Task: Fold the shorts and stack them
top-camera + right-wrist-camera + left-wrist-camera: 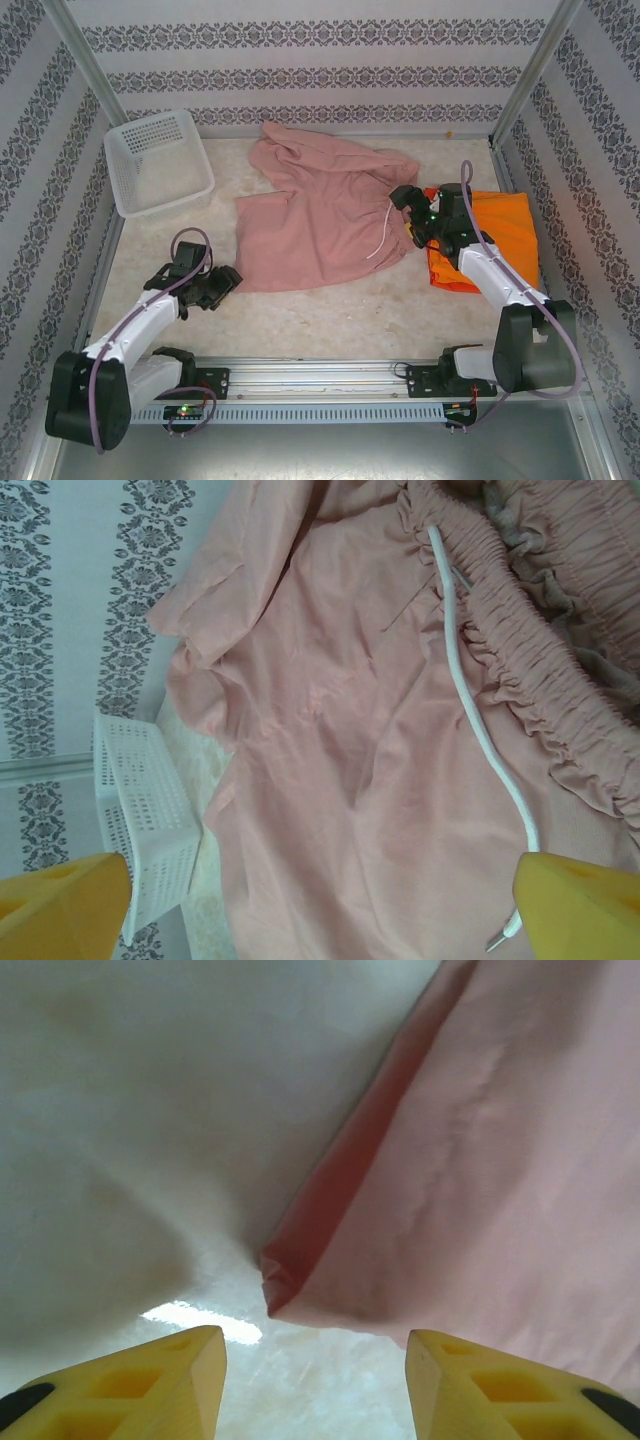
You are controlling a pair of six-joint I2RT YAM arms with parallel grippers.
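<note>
Patterned walls point(300, 40) close round a pale bench point(340, 300), with 2 arms bolted at its near edge. Pink shorts point(320, 210) sprawl crumpled and unfolded across the middle, the biggest thing on it. Orange shorts point(510, 235) lie flat by the right wall, partly under the right arm point(495, 275). A redder edge shows at their near-left side. The basket point(170, 195) sits far left, well apart from the cloth.

The step in hand looks like taking hold of the pink shorts to pull them flat for a 1st fold. To do it well, the left arm point(140, 325) should slide 1 finger under the hem corner point(272, 1285) so that both layers get pinched, not just the top one. The right should take the waistband point(530, 670) itself rather than the drawstring point(470, 710). Then both should draw apart evenly until the creases go.

The left jaws stand part open, low over the bench. The hem corner lies just ahead of the gap between the yellow fingers point(190, 1370), and they grasp nothing. The right jaws are spread wide above the pink cloth near the waistband, empty. The drawstring's tip lies just beside 1 finger; I cannot tell whether it touches.
</note>
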